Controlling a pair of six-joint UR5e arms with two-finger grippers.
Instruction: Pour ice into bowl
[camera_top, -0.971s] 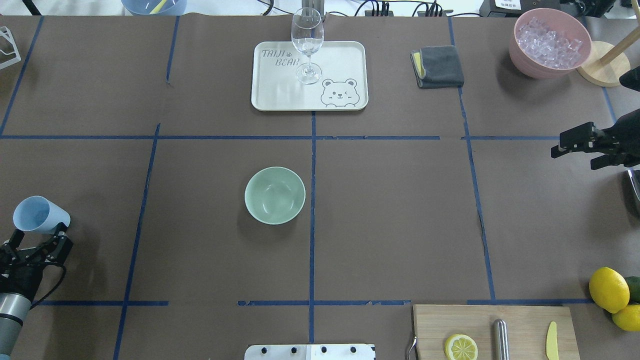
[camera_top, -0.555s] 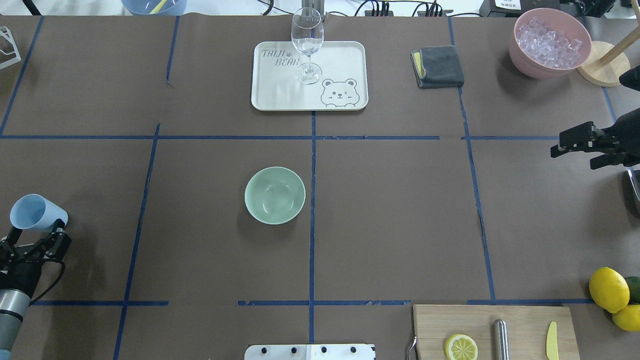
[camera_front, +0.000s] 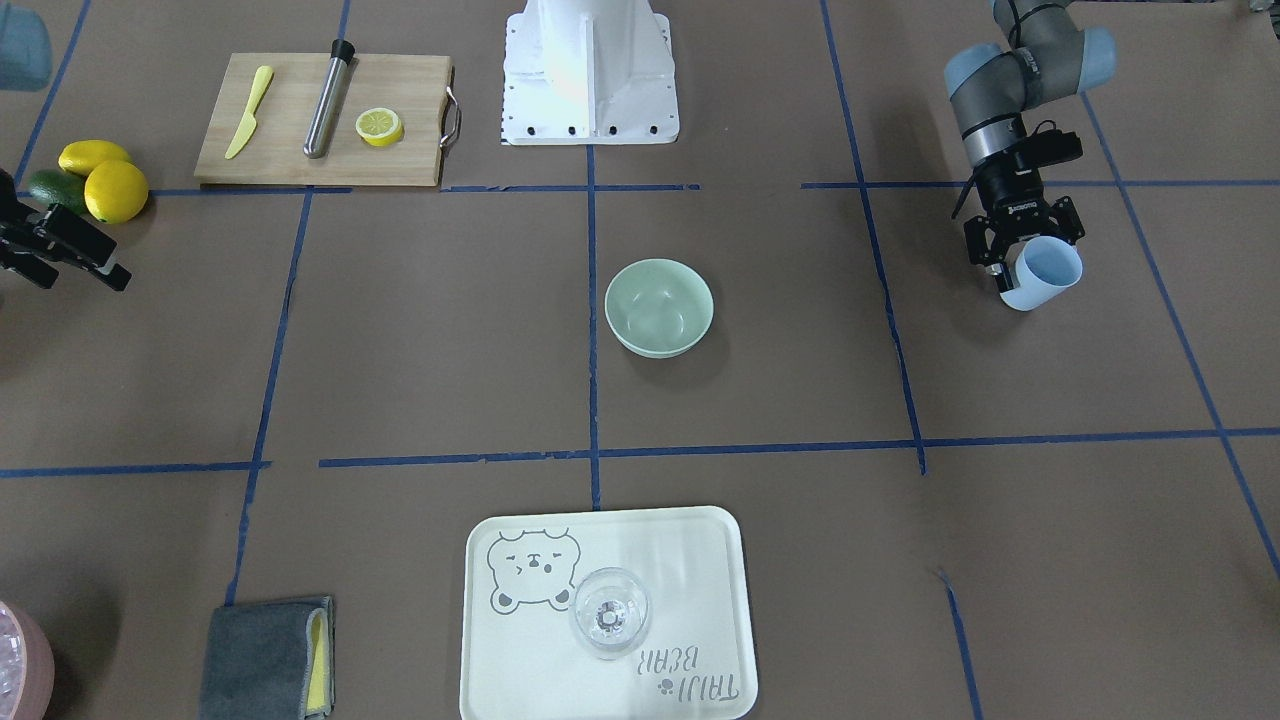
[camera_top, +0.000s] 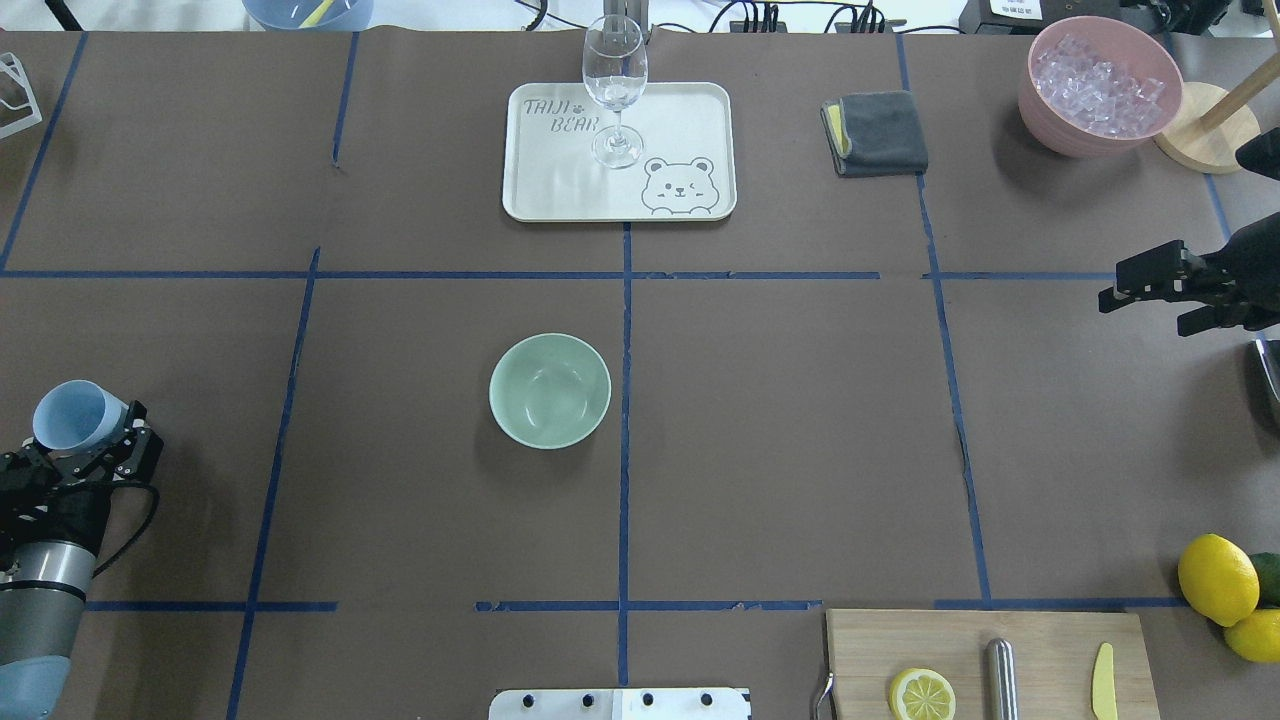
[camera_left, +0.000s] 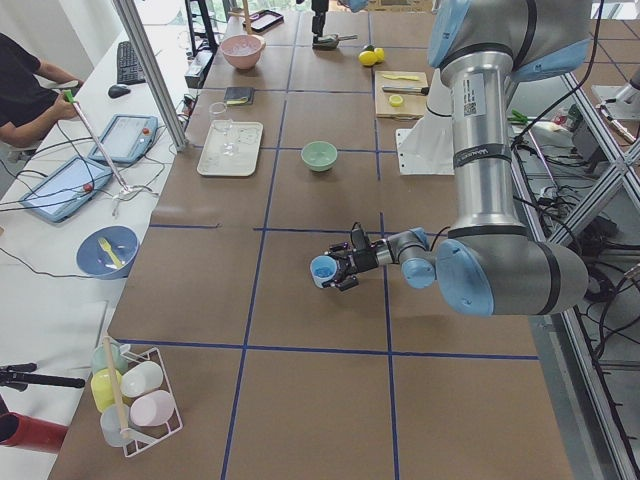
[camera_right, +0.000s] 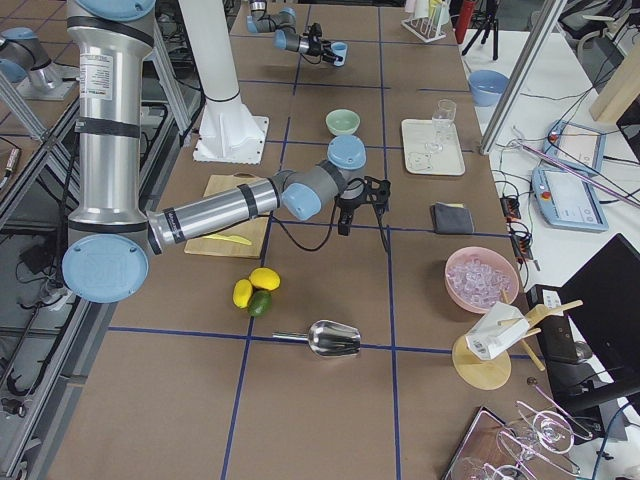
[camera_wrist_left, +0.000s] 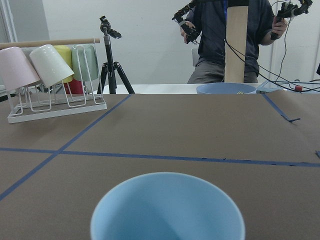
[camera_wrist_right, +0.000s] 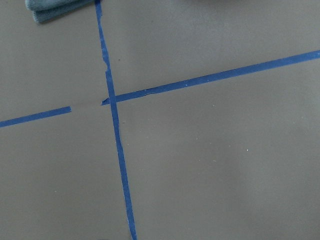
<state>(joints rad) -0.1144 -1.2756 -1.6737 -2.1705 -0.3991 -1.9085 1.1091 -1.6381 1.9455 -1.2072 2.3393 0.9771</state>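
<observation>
Mint-green, one bowl (camera_top: 549, 390) stands near the middle of the desk (camera_top: 800, 420), just beside a crossing of blue tape lines. One blue cup (camera_top: 72, 416) is clamped, tilted, in the left pincer (camera_top: 98, 440) at the desk's left edge; nothing lies inside it. One heap of ice (camera_top: 1098, 78) is seen in one pink bowl (camera_top: 1050, 125) at the far right corner, well apart from the green bowl. The right pincer (camera_top: 1145, 303) is held wide.

Also counted are one tray (camera_top: 690, 120), one wine glass (camera_top: 614, 75) upon it, one grey cloth (camera_top: 880, 132), one wooden board (camera_top: 1050, 640), two whole lemons (camera_top: 1216, 578) and one lemon half (camera_top: 921, 693).

Since a second ago the cup's mouth has been turned more toward the overhead camera. The left pincer has been shifted slightly toward the bowl.

"TAIJI BEAR" is printed on the tray, along with a bear's face.
</observation>
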